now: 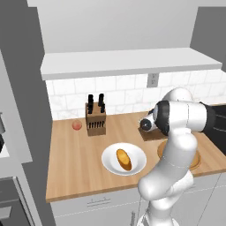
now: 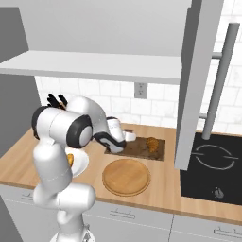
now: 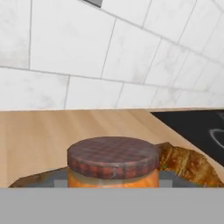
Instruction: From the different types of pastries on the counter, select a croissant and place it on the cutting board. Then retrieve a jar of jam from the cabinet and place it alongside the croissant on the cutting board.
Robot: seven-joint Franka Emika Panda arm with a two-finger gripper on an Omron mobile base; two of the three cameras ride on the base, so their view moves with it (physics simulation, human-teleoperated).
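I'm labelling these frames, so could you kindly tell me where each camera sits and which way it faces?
Left base view: behind the arm's left, facing the counter; arm at lower right.
Right base view: behind its right, facing the cutting board and croissant; arm at lower left.
Hand view: on the hand, facing the jar of jam; croissant beside it.
Both base views share the counter.

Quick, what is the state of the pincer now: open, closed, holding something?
Pincer: closed on the jam jar, low over the cutting board, beside the croissant.
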